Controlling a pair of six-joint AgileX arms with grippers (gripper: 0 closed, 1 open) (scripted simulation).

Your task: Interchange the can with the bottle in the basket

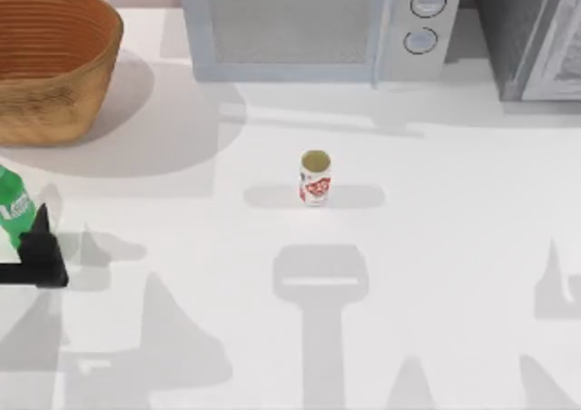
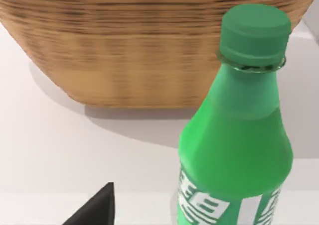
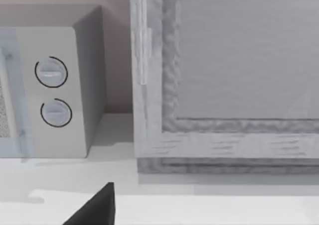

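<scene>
Worktop (image 1: 436,247): white, flat, carrying all the items listed below.

Basket (image 1: 50,61): round woven wicker, orange-brown, ribbed sides. It stood at the far left corner of the worktop, at about ten o'clock from the can. The left wrist view showed its ribbed wall (image 2: 149,46) just behind the bottle.

Bottle (image 1: 14,212): bright green plastic, white label band, green cap. It was at the left edge of the worktop, at six o'clock from the basket and outside it, at nine o'clock from the can and well apart from it. In the left wrist view the bottle (image 2: 239,145) stood upright, close to the camera.

Left gripper (image 1: 36,251): dark, at the left edge of the worktop, beside the bottle's lower part. Whether its fingers were open or closed on the bottle could not be told.

Can (image 1: 315,178): small, white with red markings, pale top. It stood upright and alone near the middle of the worktop.

Microwave (image 1: 309,24): grey, two round dials, at twelve o'clock from the can along the far edge.

Right gripper (image 3: 94,207): one dark finger tip was visible; its state could not be told. It faced the microwave's dials and a grey cabinet (image 3: 224,80).
</scene>
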